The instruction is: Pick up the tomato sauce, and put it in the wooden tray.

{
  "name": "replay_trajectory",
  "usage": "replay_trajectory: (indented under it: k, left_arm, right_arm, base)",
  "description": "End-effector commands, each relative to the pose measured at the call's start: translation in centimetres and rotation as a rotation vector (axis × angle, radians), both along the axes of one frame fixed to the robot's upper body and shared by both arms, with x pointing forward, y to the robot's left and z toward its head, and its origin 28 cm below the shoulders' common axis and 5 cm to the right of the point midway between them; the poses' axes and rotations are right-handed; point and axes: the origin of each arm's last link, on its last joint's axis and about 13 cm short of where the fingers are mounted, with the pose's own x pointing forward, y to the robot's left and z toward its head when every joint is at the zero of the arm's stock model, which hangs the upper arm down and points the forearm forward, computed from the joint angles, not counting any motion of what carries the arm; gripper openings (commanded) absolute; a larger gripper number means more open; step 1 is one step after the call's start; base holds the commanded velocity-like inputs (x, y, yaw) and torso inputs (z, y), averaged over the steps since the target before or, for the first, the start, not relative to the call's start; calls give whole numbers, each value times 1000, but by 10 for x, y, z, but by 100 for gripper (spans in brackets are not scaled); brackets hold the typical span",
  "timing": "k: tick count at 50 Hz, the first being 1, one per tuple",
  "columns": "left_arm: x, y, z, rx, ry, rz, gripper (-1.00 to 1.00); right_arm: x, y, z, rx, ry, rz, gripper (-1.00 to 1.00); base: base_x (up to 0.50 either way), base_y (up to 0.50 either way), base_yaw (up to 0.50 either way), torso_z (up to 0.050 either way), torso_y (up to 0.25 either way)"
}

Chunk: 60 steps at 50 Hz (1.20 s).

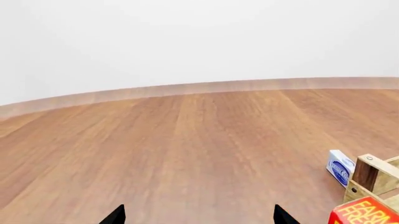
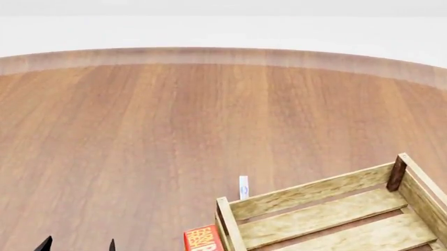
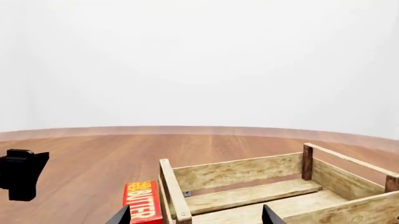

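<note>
one gripper shows only dark fingertips, spread apart: the left gripper (image 2: pixel 77 244) at lower left. the wooden tray (image 2: pixel 314 196) is at lower right. the tomato sauce is not visible; a red butter box (image 2: pixel 202 238) touches the tray's left end.

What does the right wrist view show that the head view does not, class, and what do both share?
Only the right wrist view shows a black gripper part at its left edge. Only the head view shows a small blue-and-white box behind the wooden tray. Both show the tray, the red butter box beside it, and the wooden floor. Neither shows the tomato sauce.
</note>
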Motion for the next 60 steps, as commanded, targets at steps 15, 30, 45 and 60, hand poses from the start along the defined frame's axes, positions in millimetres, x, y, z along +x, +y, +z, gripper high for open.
replay_trajectory:
  k: [15,30,45,60]
  left_arm:
    - [-2,1,1,-20,-14,-2,100]
    - [-2,1,1,-18,-15,-2,100]
    - [-1,1,2,-19,-15,-1,100]
    - [-1,1,0,-22,-15,0,100]
  right_arm:
    - [-72,11,-25,5,37,-36,100]
    - [-77,12,-40,35,83,-100,100]
    - [-72,11,-48,54,141,-124,100]
    - [-67,12,-54,44,184,-107,100]
  base:
    - [0,0,0,0,0]
    - [0,0,0,0,0]
    - [0,0,0,0,0]
    - [0,0,0,0,0]
